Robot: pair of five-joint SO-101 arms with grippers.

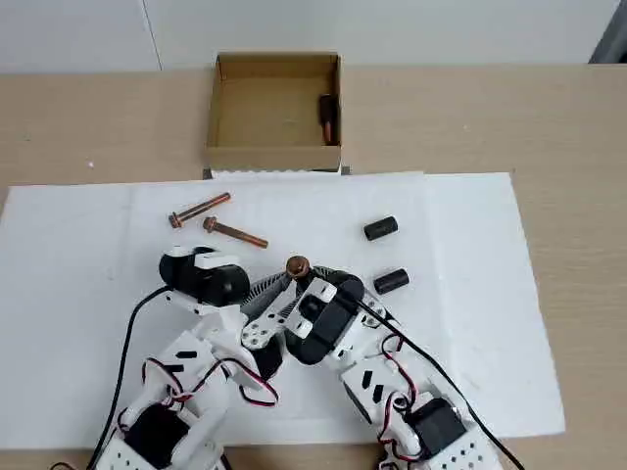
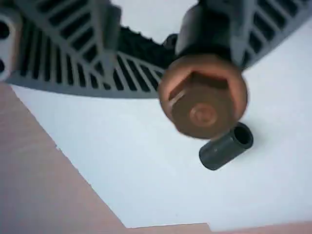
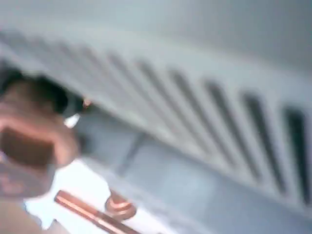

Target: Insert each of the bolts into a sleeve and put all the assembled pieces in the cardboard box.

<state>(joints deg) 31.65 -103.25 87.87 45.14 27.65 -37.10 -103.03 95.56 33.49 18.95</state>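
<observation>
A copper bolt [image 1: 297, 265] is held up over the white paper [image 1: 470, 294] between the two arms, its head [image 2: 202, 100] close in the left wrist view. My left gripper [image 1: 282, 282] is open around the bolt, with ribbed grey fingers [image 2: 97, 53] on either side and a dark sleeve-like part [image 2: 204, 29] just behind the head. My right gripper [image 1: 313, 289] sits right against the same bolt [image 3: 29, 144]. Two loose bolts [image 1: 199, 210] [image 1: 235, 232] and two black sleeves [image 1: 380, 228] [image 1: 390, 281] lie on the paper. The cardboard box [image 1: 220, 117] holds one assembled piece [image 1: 327, 116].
The box stands on the wooden table just beyond the paper's far edge. One loose sleeve [image 2: 226, 146] lies near the held bolt. A loose bolt [image 3: 92, 212] lies on the paper below the grippers. Cables trail from both arm bases at the near edge.
</observation>
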